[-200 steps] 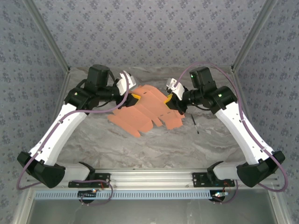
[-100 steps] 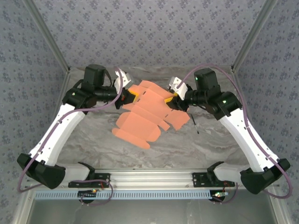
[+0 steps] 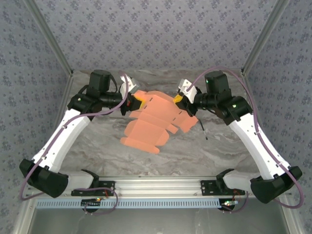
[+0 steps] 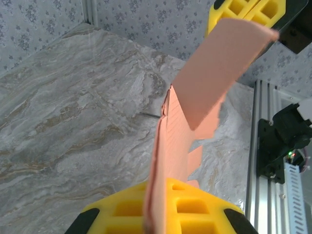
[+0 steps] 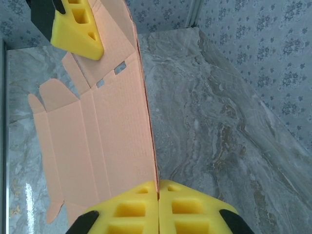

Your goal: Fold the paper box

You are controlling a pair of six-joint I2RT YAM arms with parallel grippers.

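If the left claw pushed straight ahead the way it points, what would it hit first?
Probably the right gripper, clamped on the far end of the paper box the left gripper holds; depth is unclear.

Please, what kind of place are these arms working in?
Most likely a small enclosed robot test cell: the left arm and right arm are bolted to an aluminium rail at the edge of a marble-patterned table, and patterned walls close it in on three sides. Both hold the paper box.

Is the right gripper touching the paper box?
Touching. The right wrist view shows the right gripper shut on the edge of the paper box, with no gap.
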